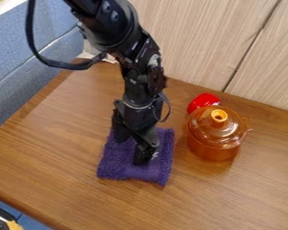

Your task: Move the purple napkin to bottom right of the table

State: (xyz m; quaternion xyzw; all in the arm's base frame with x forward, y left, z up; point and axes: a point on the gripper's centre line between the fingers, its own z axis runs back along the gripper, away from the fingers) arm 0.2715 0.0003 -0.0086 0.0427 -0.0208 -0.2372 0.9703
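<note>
Arm angled down from top edge, hand (131,151) low over purple napkin (155,170), open, pointing at worktop (62,155).

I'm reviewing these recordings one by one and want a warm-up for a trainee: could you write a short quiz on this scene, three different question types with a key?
1. Fill in the blank: The gripper is down at the ______ napkin.
2. True or false: The amber glass pot stands with its lid off.
3. Multiple choice: What colour is the object just behind the pot, on the side toward the wood-panelled wall?
a) green
b) red
c) white

Key: 1. purple; 2. false; 3. b
</note>
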